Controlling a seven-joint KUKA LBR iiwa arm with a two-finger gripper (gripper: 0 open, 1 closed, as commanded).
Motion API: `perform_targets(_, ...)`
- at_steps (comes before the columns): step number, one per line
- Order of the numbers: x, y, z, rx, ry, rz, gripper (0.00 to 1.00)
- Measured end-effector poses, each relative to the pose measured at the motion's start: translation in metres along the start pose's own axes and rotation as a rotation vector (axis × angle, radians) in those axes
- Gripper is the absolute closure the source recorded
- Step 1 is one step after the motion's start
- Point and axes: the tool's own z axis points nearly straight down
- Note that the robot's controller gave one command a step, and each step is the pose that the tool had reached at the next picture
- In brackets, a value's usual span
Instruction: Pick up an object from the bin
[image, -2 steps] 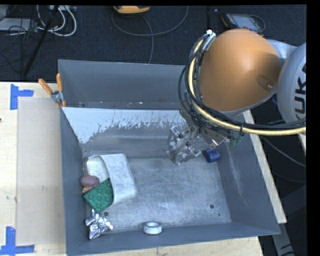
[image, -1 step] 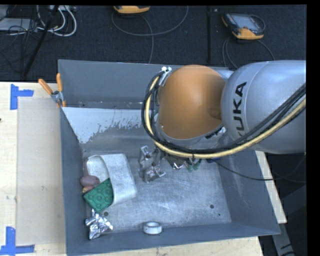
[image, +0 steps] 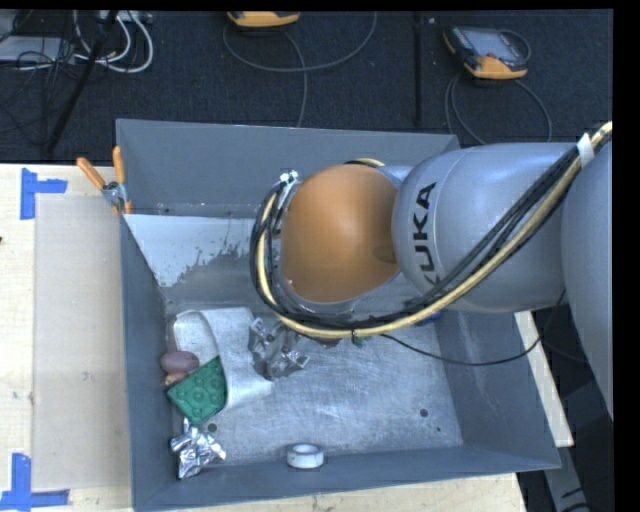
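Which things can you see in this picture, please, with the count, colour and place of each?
grey metal bin: one, grey, middle of the view
curved whitish piece: one, white, left part of the bin floor
rounded pinkish-brown lump: one, pinkish brown, by the left wall, just below the whitish piece
flat green piece with a studded face: one, green, right below the lump
crumpled silver foil piece: one, silver, near-left corner
small white ring-shaped piece: one, white, by the near wall
gripper: one, grey metal, low over the floor, right of the green piece
orange cover: one, orange, on the wrist above the gripper
arm: one, grey, entering from the right, with black and yellow cables
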Motion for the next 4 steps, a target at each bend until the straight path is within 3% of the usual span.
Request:
perform_targets(1,-0.066,0.048,-0.036,0.002,-0.011,0.06,1.0)
perform_targets(2,-0.019,0.073,-0.003,0.001,0.001,0.175,1.0)
perform_targets(3,-0.02,0.072,-0.004,0.002,-0.003,0.176,0.0)
perform_targets(4,-0.053,0.037,0.077,-0.003,-0.009,0.071,0.0)
